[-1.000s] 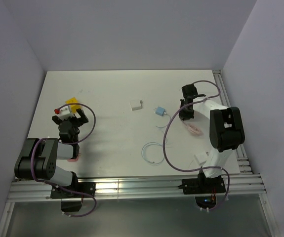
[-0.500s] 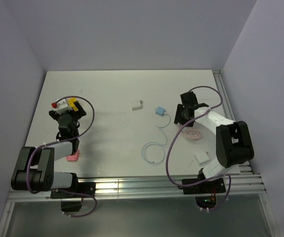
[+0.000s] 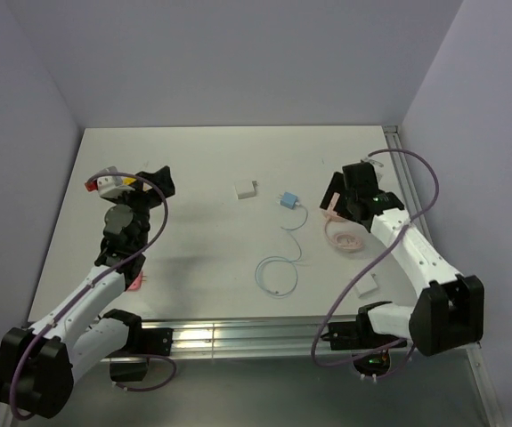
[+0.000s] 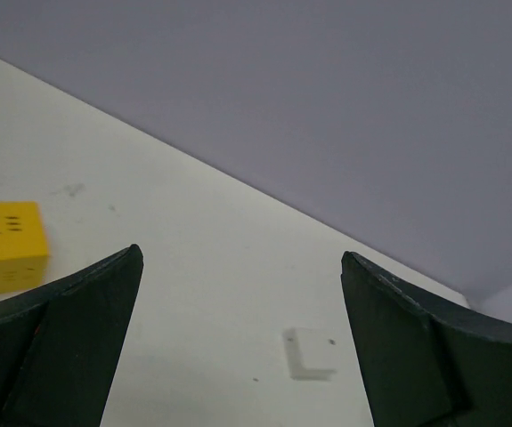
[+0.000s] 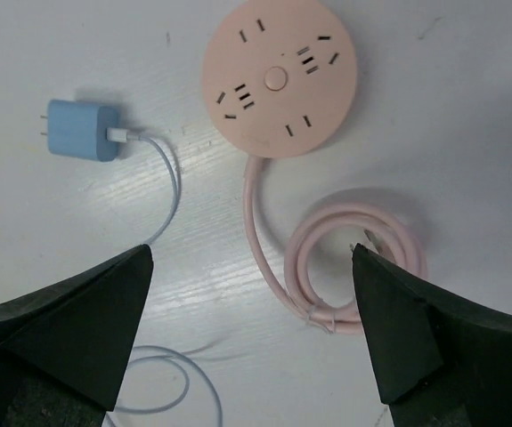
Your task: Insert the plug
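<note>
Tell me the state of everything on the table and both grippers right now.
Small light-blue rectangular plug: unplugged, lying loose, white cable attached.
Round pink socket strip: sockets empty, cord coiled.
Yellow cube socket: nothing plugged in.
Left gripper: open, empty.
Right gripper: open, empty.

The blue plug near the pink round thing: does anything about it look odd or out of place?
Nothing is broken or spilled. The blue plug lies loose on the table, its prongs pointing away from the pink socket disc, so it is not plugged in. Its white cable trails in loose loops.
</note>
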